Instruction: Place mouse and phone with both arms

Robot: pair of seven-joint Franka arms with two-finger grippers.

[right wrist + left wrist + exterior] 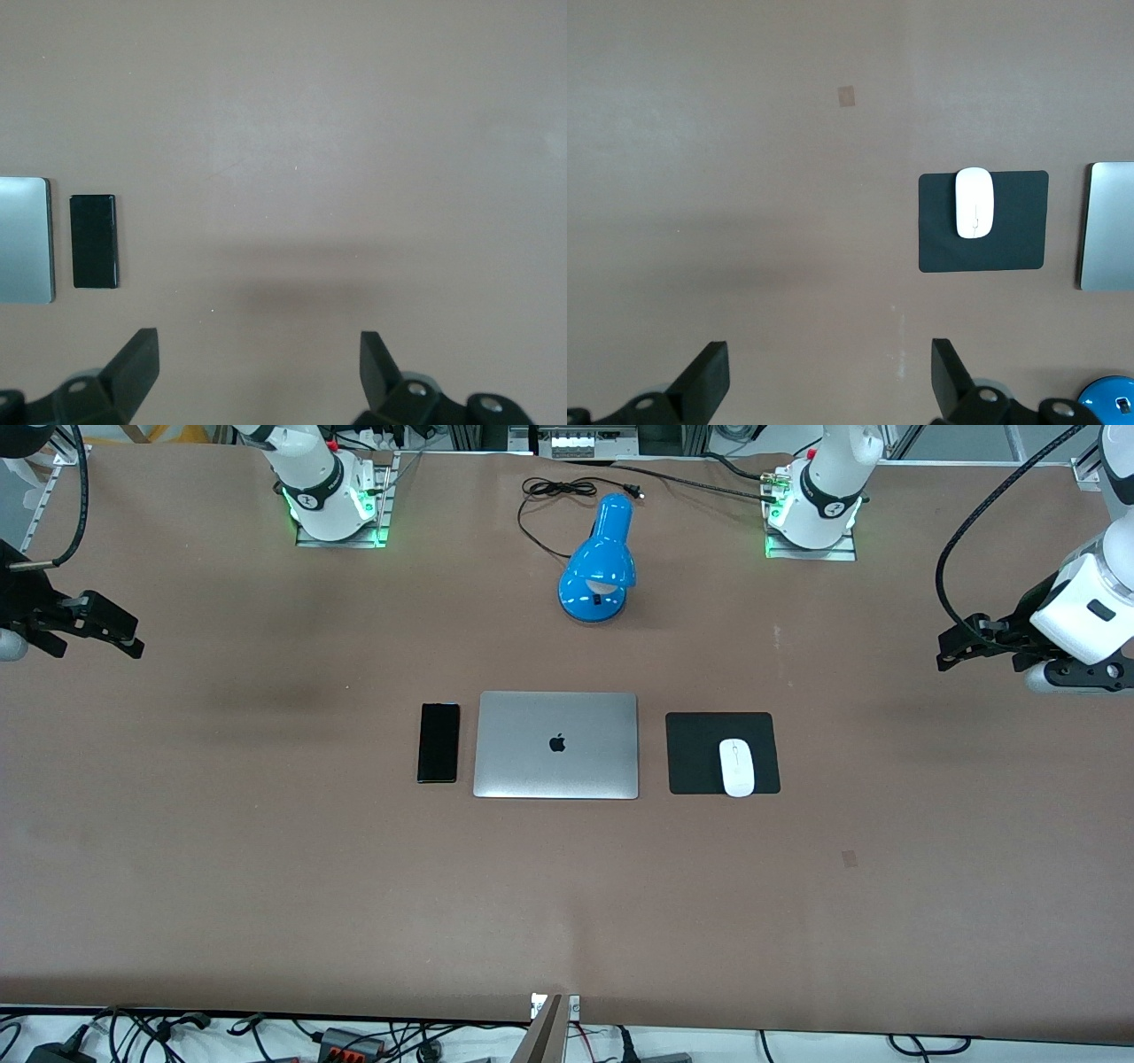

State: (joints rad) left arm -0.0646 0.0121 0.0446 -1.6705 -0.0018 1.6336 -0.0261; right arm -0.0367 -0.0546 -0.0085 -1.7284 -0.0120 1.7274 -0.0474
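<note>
The mouse (737, 767) is seen lying on a black pad (695, 753), the phone (438, 742) flat beside a closed laptop (556, 745). Both grippers, left (961, 648) and right (120, 636), are held wide-spread over bare table (266, 886) at its ends.

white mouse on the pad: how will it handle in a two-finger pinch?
The mouse looks glossy and rounded, so the fingers may slip off its curved sides. It looks small and probably light. It lies flat on the black pad, so a push should slide it rather than tip it.
</note>
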